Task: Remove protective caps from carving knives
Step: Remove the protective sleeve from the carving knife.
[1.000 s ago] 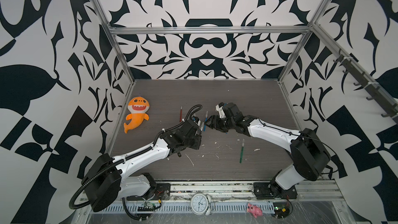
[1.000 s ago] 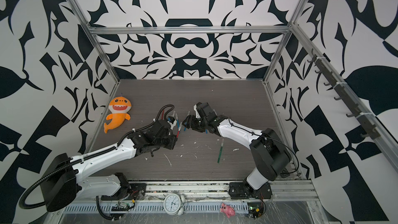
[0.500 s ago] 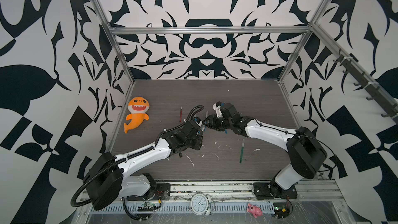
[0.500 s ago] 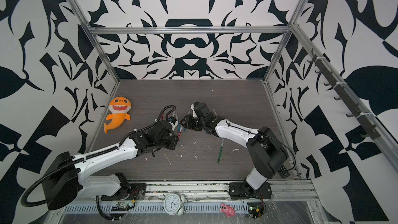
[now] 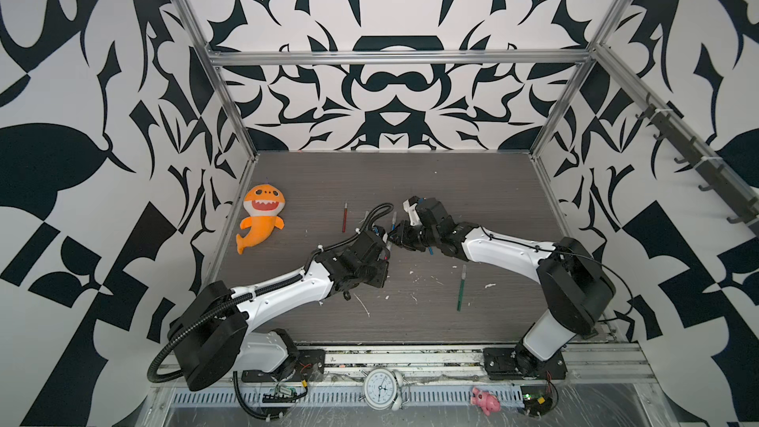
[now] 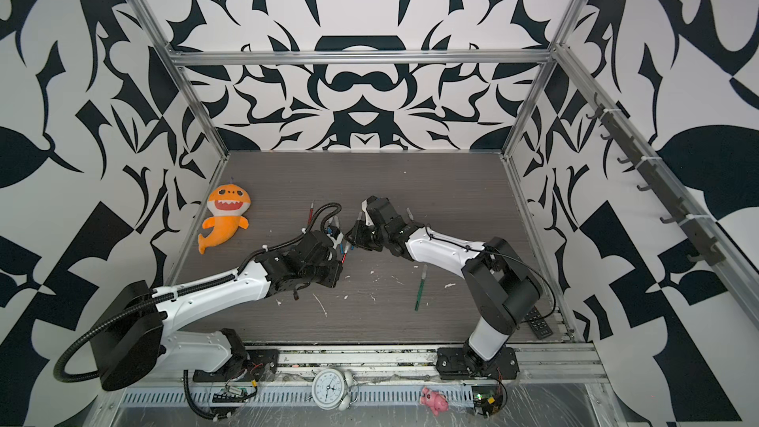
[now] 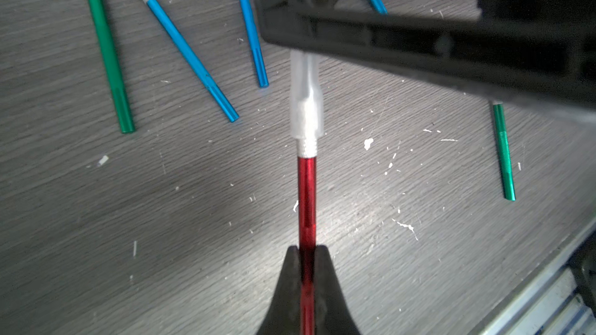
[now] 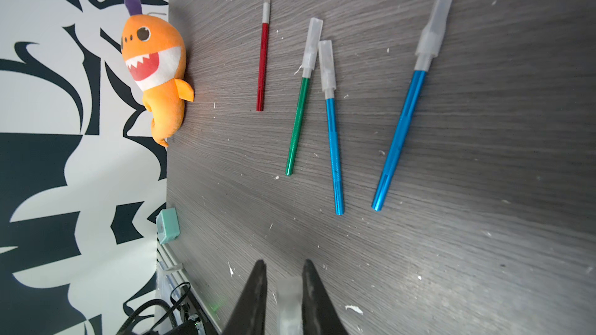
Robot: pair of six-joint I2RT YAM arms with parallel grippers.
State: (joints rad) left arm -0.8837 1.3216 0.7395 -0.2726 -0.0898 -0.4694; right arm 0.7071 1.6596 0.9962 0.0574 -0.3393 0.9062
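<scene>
My left gripper (image 7: pixel 306 248) is shut on the red handle of a carving knife (image 7: pixel 306 194) held above the table. A translucent protective cap (image 7: pixel 305 107) covers its tip, and the cap's far end runs under the right gripper's fingers. In the right wrist view that cap (image 8: pixel 288 298) sits between the fingers of my right gripper (image 8: pixel 283 264), which are drawn in on it. In a top view the two grippers meet tip to tip, left (image 5: pixel 384 240) and right (image 5: pixel 394 237). On the table lie an uncapped red knife (image 8: pixel 263 66), a capped green one (image 8: pixel 298 124) and two capped blue ones (image 8: pixel 333 156) (image 8: pixel 400 136).
An orange shark plush (image 5: pixel 261 219) lies by the left wall. A green knife (image 5: pixel 462 287) lies in front of the right arm. A black remote (image 6: pixel 538 322) sits at the front right corner. White flecks dot the table (image 5: pixel 410 314). A teal box (image 8: pixel 167 225) stands at the table edge.
The right gripper has moved left up to the left gripper, and its jaws have closed from wide apart onto the cap. The left arm has kept hold of the red knife.
</scene>
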